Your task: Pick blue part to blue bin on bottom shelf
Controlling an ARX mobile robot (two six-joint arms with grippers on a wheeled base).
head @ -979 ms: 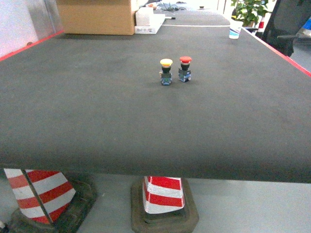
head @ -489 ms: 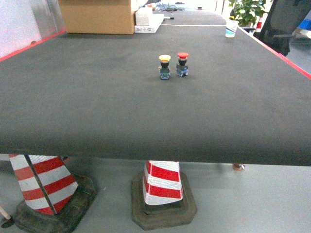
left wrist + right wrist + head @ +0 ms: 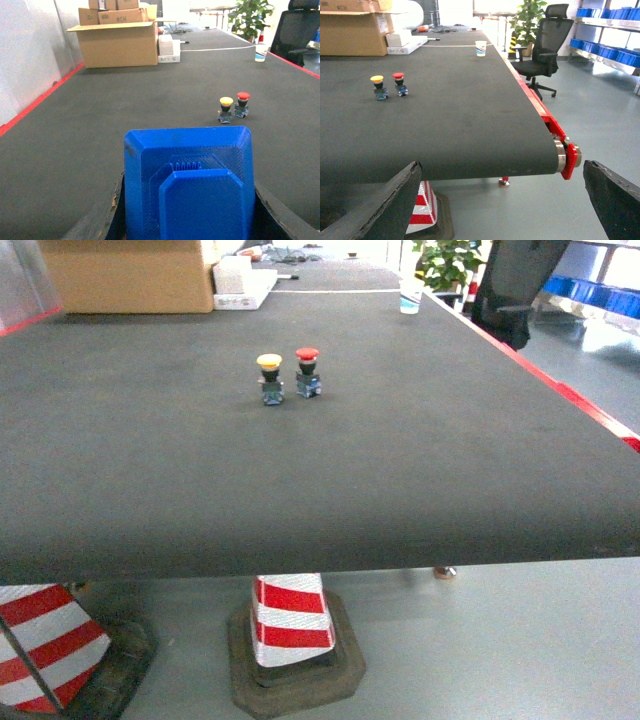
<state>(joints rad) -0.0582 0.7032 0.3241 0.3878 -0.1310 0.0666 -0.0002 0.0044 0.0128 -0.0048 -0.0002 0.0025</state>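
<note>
The left pincer (image 3: 187, 220) grips the blue part (image 3: 187, 180), which hides its fingertips. The right pincer (image 3: 495, 210) is spread wide, empty. Two buttons (image 3: 288, 376) stand on the desk (image 3: 400, 460) at 12 o'clock. The shelf is in view.
</note>
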